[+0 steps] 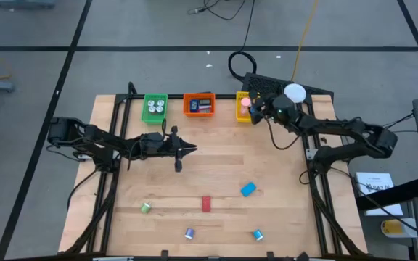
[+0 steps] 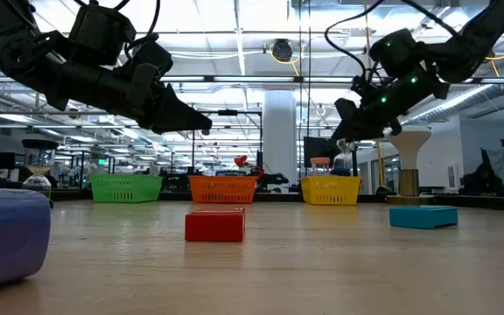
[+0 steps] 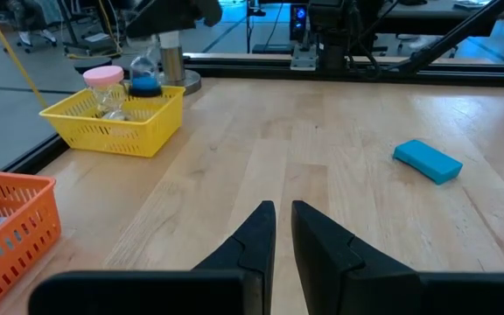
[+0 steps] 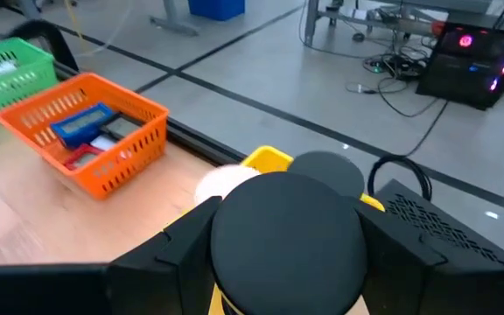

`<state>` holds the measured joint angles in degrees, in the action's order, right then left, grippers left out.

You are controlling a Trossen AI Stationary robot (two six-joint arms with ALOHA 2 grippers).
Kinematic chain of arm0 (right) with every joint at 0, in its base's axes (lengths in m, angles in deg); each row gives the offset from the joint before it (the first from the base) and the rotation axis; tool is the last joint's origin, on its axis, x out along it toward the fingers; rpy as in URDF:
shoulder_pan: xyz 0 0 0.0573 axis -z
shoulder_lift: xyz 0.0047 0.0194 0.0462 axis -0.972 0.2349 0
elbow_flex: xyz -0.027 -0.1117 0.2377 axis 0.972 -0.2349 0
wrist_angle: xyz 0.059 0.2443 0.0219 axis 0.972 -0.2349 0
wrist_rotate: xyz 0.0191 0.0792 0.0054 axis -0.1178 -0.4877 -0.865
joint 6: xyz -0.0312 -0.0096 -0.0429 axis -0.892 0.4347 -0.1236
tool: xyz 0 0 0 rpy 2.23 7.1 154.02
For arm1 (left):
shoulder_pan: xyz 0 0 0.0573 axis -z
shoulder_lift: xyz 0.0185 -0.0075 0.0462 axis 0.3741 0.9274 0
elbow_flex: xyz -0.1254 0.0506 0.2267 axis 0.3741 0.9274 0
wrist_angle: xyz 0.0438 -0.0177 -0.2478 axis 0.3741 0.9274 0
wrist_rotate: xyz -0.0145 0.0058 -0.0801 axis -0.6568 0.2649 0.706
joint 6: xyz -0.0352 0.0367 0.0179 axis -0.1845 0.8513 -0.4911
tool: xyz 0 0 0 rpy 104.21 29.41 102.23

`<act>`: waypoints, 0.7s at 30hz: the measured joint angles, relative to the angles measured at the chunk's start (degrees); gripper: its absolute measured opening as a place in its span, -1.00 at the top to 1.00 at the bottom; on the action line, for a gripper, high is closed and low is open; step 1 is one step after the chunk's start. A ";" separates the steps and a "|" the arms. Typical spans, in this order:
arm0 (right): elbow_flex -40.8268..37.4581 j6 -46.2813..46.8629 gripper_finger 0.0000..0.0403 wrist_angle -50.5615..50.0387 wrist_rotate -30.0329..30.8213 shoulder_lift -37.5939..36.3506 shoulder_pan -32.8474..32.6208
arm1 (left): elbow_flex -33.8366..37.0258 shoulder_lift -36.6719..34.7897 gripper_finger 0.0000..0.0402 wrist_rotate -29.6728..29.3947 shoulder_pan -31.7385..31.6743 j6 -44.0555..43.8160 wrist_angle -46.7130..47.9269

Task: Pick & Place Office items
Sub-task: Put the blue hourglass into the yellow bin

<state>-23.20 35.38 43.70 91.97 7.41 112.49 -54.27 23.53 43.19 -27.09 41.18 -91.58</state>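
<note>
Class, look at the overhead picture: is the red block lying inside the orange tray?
No. The red block lies on the bare table, far from the orange tray.

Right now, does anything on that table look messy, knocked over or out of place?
Nothing looks spilled or damaged. Five small pieces lie loose on the wood: a blue block, a red block, and green, purple and blue rolls. The three trays sit in a tidy row. The right tool holds a dark round piece over the yellow tray.

place: robotics lab | signs: taped concrete floor (image 1: 158,29); strip-lit ceiling (image 2: 234,26); workstations
</note>
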 joint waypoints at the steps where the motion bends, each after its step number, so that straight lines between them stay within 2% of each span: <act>1: 0.00 -0.14 0.00 0.24 -0.05 0.68 0.34 | 0.00 0.00 0.76 -0.01 0.02 0.01 0.01; 21: 0.00 -3.52 -0.01 9.40 -0.07 12.41 2.54 | 0.00 0.00 0.76 -0.01 0.01 0.00 -0.01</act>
<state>-23.20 31.85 53.10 91.91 19.82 115.03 -54.27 23.53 43.18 -27.08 41.18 -91.59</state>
